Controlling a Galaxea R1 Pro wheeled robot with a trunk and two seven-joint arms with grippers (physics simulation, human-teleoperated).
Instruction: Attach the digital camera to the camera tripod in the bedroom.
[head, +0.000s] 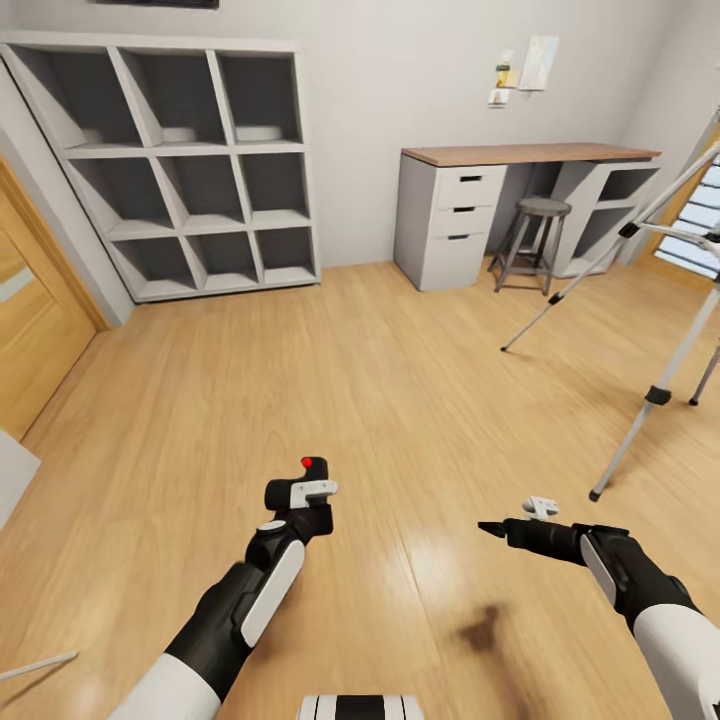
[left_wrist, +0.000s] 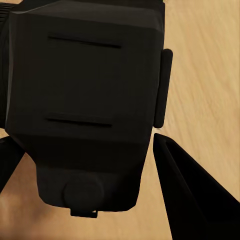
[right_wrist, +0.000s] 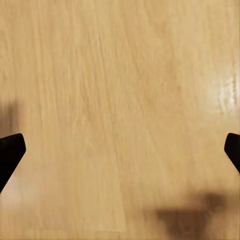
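Observation:
My left gripper (head: 303, 497) is shut on the digital camera (head: 288, 492), a small black body with a red dot on top, held above the wood floor. In the left wrist view the camera (left_wrist: 85, 85) sits close between the dark fingers (left_wrist: 186, 186). My right gripper (head: 488, 527) hangs open over bare floor, and the right wrist view shows its tips wide apart with nothing between them (right_wrist: 120, 150). The camera tripod (head: 655, 392) stands at the right on silver legs with black joints. Its top is cut off by the picture's edge.
White cube shelves (head: 190, 160) stand against the far wall on the left. A wooden-topped desk (head: 530, 155) with white drawers and a grey round stool (head: 541, 212) are at the far right. A wooden door (head: 30, 320) is on the left and a window (head: 700, 220) on the right.

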